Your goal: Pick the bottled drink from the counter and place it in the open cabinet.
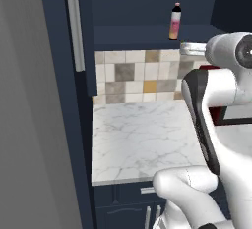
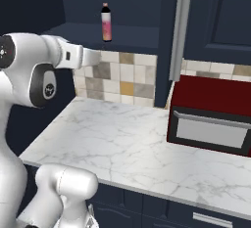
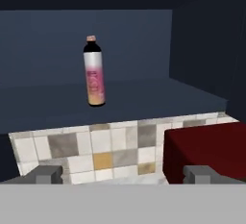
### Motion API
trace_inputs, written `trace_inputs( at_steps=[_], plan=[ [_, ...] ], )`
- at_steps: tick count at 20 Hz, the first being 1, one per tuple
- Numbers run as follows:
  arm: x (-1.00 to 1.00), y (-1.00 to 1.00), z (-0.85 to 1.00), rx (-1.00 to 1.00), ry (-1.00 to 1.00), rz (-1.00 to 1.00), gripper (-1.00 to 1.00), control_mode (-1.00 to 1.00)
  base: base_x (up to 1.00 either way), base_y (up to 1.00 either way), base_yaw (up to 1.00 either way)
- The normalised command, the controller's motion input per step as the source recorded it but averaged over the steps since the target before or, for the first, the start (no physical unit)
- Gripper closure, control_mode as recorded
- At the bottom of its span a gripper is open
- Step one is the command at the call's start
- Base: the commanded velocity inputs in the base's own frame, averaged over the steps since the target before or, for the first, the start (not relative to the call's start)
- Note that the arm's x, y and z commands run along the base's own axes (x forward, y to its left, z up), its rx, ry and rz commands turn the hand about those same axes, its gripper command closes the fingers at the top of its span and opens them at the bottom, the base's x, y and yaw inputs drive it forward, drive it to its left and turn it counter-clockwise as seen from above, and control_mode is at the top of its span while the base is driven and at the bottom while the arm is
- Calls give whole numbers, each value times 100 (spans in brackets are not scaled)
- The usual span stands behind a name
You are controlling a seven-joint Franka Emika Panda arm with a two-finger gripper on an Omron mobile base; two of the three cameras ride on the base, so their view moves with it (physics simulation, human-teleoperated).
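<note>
You see the bottle (image 3: 93, 72) standing upright on the cabinet (image 3: 144, 91) shelf, near its front edge, alone and touched by nothing. Its tan cap, black neck and pink-to-yellow body read clearly in the hand view; in the base views it is small and its label is too blurred to make out. The gripper (image 3: 124, 175) sits below the shelf, in front of the tiled wall, with its fingers (image 3: 45, 174) spread wide and nothing between them; you see just their tips at the lower edge. In the left base view the arm covers the counter's (image 1: 138, 139) right edge and most of the red oven (image 2: 211, 117). The cabinet door's silver handle (image 1: 74, 21) is cut off at the top.
</note>
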Motion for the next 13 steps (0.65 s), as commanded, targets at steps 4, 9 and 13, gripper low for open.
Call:
trace_inputs(
  at_steps=[4,9,13],
  plan=[
    [-97,-3,0,0,0,11,-100,-100,0,0,0],
    [-91,-8,-1,0,0,14,-100,-100,0,0,0],
    [-81,-6,-3,0,0,16,-100,-100,0,0,0]
  ],
)
